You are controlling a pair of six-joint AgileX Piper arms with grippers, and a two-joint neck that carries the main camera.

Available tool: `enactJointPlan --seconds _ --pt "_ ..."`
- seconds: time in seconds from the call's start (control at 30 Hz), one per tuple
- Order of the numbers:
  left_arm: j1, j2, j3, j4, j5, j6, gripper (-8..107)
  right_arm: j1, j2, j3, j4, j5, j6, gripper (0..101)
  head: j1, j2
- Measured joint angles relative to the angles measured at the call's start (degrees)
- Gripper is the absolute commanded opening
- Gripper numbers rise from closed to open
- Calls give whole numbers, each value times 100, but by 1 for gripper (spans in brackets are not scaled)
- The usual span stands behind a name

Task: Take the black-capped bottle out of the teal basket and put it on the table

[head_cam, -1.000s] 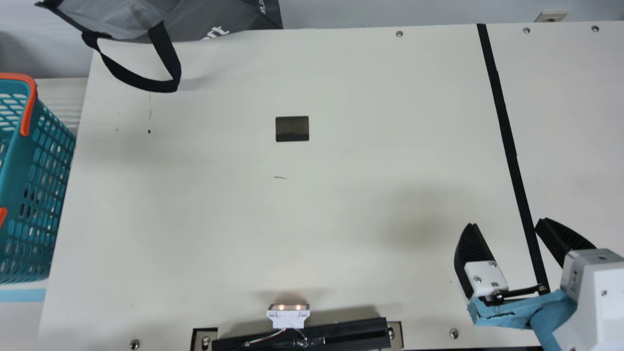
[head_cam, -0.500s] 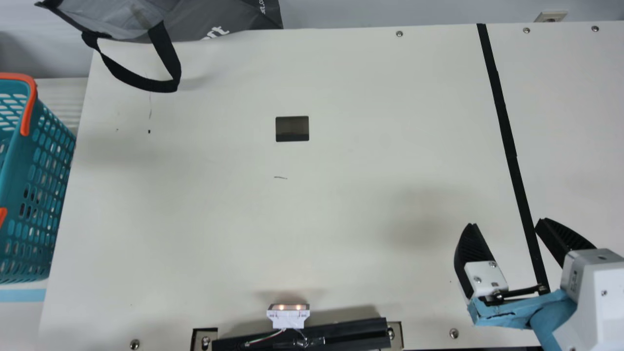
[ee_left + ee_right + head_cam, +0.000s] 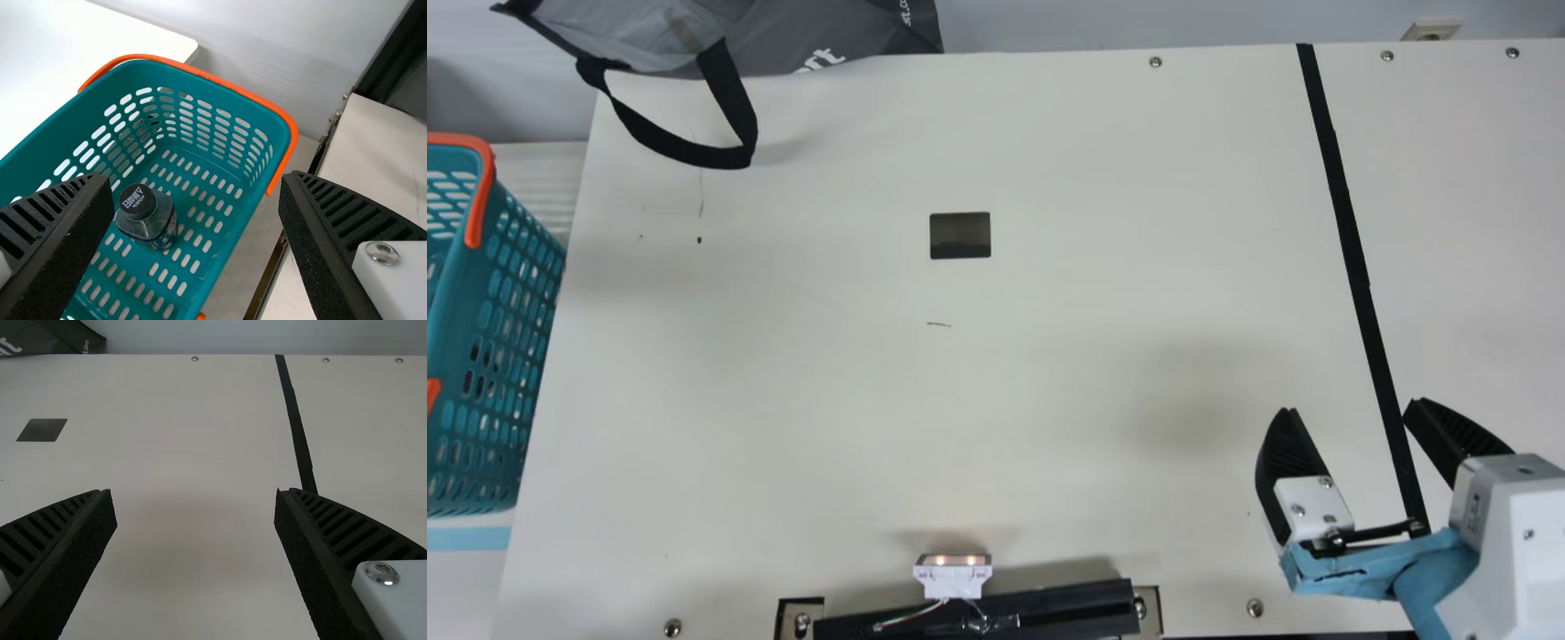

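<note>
Main view: the teal basket (image 3: 516, 293) is at the left side of the cream table (image 3: 1049, 356), just beside its edge; I cannot tell if they touch.
Right gripper (image 3: 1352, 405): it is above the table's near right part, with its two fingers wide open and nothing between them; the right wrist view shows the same wide gap, with table surface behind it.
Left gripper (image 3: 198, 176): in the left wrist view, its two fingers are wide apart and hold nothing; they are above the basket and the nearby table edge.
Black-capped bottle (image 3: 148, 218): it is inside the basket, on the perforated floor, with its black cap (image 3: 138, 201) facing up to the camera.
Orange handle (image 3: 227, 85): it lies along the basket's rim.
Grey bag (image 3: 818, 36): it is at the far left of the table, and its black strap (image 3: 734, 98) hangs over the surface.
Black strip (image 3: 1345, 213): it runs across the table's right part, from the far edge toward the right gripper.
</note>
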Motion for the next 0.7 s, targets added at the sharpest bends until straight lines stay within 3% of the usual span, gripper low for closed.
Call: enactJointPlan --seconds 0.7 --pt "563 694 -357 -107 133 -91 107 0 0 0 5 -3 0 91 0 0"
